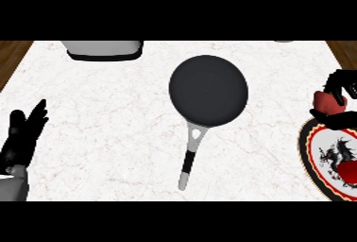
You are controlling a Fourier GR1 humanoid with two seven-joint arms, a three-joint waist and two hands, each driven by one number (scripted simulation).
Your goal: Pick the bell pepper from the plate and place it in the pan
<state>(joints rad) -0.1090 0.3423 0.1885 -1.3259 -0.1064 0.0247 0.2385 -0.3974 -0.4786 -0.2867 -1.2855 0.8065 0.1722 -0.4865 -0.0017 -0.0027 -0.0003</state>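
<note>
Nearest to me, at the lower right edge, I note the plate (311, 156), black-rimmed with a dark and red figure on its white face; it is partly cut off by the frame. My left hand (23, 134) rests at the left edge of the worktop (105, 118), fingers straight and pointing up, holding nothing. Mid-view, the pan (208, 90) lies well apart from both hands, its dark bowl bare and its grey handle running toward me. At the right edge, just beyond the plate's rim, my right hand (339, 90) has its fingers curled round the red bell pepper (325, 101). Farthest off, a grey appliance (103, 49) sits at the top left.
</note>
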